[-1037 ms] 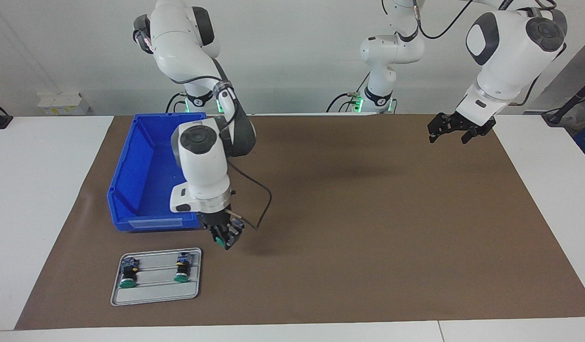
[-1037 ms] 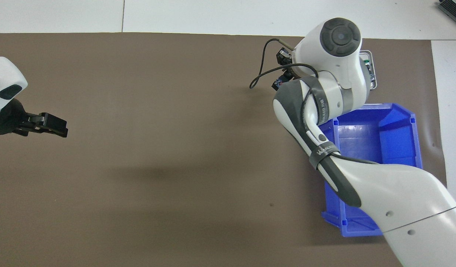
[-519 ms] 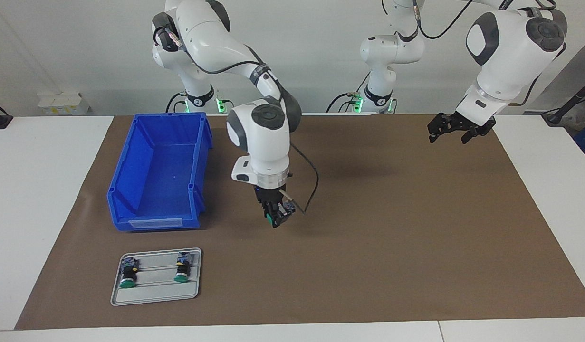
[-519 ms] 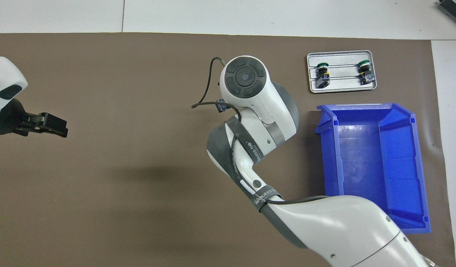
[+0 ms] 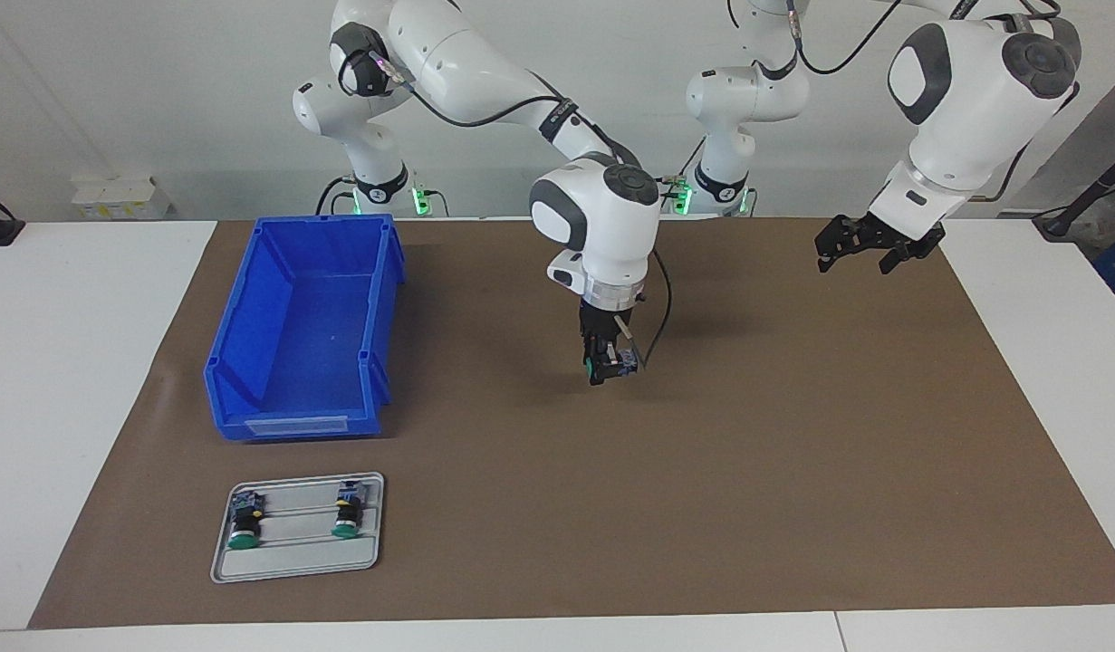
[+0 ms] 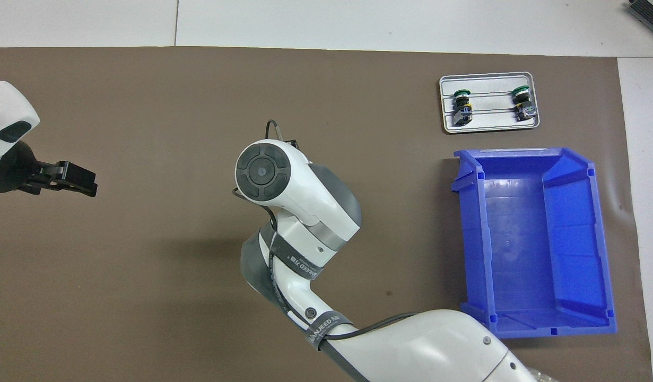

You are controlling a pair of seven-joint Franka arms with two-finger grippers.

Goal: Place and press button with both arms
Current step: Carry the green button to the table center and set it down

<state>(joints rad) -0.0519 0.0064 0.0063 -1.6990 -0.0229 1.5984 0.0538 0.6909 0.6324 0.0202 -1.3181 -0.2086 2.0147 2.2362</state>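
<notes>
Right arm (image 5: 485,68) reaches out from its base in a long arc, forearm bent downward, wrist vertical. Right gripper (image 5: 604,367) points straight down, raised above the middle of the table, fingers closed on a small green-capped button (image 5: 596,369). In the overhead view the wrist housing hides this gripper. Left arm (image 5: 965,100) waits, elbow high, at its own end of the table. Left gripper (image 5: 869,249) hangs in the air, pointing almost straight down, fingers spread apart.

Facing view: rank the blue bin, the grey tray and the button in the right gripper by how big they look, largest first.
1. Blue bin
2. Grey tray
3. Button, shut in the right gripper above the brown mat, so somewhat closer to the camera; still plainly smallest.
</notes>
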